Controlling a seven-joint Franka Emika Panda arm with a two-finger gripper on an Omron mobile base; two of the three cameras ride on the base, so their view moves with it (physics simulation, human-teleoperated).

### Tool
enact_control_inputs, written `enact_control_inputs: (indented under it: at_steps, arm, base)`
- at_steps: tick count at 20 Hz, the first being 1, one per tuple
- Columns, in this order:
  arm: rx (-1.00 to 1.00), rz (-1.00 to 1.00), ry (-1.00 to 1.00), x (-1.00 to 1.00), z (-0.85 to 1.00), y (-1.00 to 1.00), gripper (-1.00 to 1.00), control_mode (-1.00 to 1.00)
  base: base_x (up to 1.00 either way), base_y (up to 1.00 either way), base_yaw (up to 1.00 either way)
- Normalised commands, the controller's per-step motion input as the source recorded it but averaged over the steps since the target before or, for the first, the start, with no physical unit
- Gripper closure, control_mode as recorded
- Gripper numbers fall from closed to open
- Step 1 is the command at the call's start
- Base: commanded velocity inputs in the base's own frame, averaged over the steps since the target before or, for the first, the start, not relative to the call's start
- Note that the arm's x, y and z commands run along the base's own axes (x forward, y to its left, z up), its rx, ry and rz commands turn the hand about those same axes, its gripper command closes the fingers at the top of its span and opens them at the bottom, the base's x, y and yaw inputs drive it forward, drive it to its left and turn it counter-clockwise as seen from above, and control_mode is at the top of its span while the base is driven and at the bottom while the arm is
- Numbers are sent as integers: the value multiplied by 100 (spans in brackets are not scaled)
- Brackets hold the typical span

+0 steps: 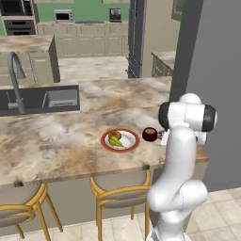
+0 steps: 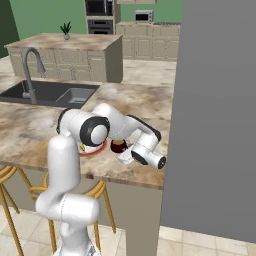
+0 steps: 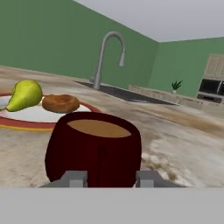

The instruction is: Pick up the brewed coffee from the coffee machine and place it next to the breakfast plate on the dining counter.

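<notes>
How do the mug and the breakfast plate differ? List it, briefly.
The mug is dark maroon and tall-sided; the breakfast plate is white with a red rim, flat and low. The mug is much the smaller across. The mug holds light brown liquid; the plate carries a pear and a round brown pastry. Both are round and stand side by side on the dining counter.

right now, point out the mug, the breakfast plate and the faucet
mug (image 3: pixel 94 151): hand view, on its dark maroon front wall.
breakfast plate (image 1: pixel 131 139): left base view, on its bare white part by the red rim.
faucet (image 2: pixel 29 75): right base view, on its upright neck.
</notes>
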Motion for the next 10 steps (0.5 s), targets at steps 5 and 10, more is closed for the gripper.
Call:
enact_control_inputs:
  at_steps: [5,10]
  arm:
    - [-4,-7,0,6,23,0,-100,-100]
    - [-6,-1,-1,-43,96,4,-100,-100]
  base:
    - [0,0,0]
    - [0,0,0]
